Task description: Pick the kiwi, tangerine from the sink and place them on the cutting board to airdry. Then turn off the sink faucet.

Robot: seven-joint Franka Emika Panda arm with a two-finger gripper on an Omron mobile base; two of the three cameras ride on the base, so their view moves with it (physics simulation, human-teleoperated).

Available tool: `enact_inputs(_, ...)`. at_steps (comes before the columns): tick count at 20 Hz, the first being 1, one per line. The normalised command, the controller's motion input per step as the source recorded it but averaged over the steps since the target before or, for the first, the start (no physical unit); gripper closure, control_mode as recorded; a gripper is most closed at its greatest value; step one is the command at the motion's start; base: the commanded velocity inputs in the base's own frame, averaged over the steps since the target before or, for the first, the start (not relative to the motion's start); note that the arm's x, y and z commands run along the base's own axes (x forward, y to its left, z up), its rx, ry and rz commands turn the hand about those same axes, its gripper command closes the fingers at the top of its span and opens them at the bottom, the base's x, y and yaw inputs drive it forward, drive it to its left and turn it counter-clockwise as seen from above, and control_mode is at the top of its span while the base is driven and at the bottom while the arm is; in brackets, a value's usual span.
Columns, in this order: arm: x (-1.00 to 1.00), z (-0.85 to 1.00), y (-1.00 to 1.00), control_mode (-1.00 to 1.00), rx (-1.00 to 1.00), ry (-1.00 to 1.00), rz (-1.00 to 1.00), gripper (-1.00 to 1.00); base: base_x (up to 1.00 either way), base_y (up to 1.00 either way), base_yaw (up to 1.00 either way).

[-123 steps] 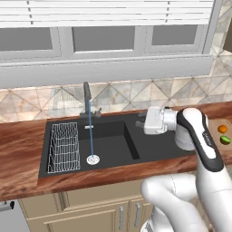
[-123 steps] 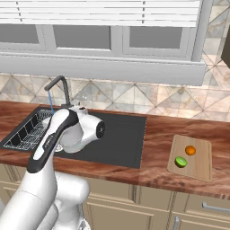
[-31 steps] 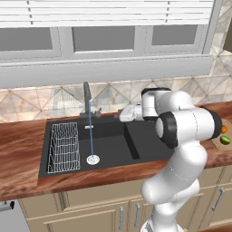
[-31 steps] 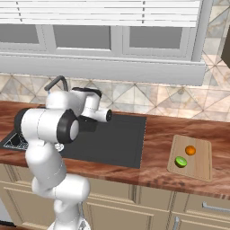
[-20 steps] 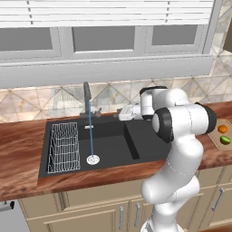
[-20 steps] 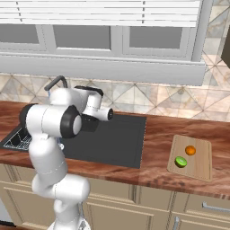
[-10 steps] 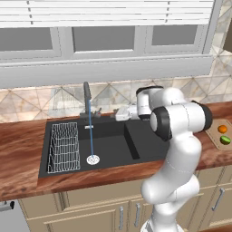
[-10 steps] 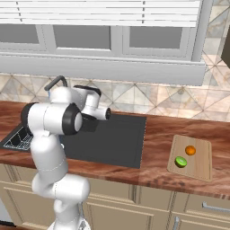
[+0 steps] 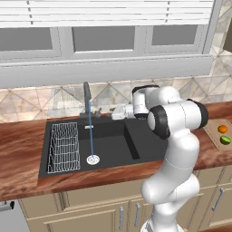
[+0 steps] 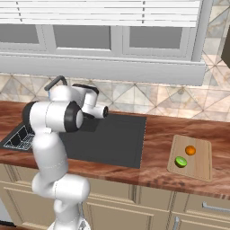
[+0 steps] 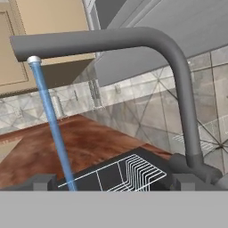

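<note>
We count one kiwi (image 10: 180, 161) and one tangerine (image 10: 190, 150), both on the single board (image 10: 200, 168) at the counter's (image 10: 157, 148) right end, the tangerine nearer the wall, the kiwi nearer the board's front edge. One black sink (image 9: 113, 147) holds a wire rack (image 9: 63, 147) at its left edge and a round drain (image 9: 93, 159). One faucet (image 9: 86, 97) stands at the sink's back edge, a blue stream (image 9: 90, 131) falling to the drain. Our gripper (image 9: 114, 113) hangs just right of the faucet base, jaws spread wide, holding nothing. The sink's right basin is bare.
</note>
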Motion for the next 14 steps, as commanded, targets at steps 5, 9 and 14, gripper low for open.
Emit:
enact_inputs(5, 0.11, -0.09, -0.19, -1.0, 0.0, -0.02, 0.02, -1.0, 0.0, 0.0, 0.0)
enact_inputs(9, 0.16, -0.12, -0.26, -1.0, 0.0, -0.01, 0.02, -1.0, 0.0, 0.0, 0.0)
enact_inputs(14, 0.28, -0.11, -0.04, -1.0, 0.0, 0.0, 0.03, -1.0, 0.0, 0.0, 0.0)
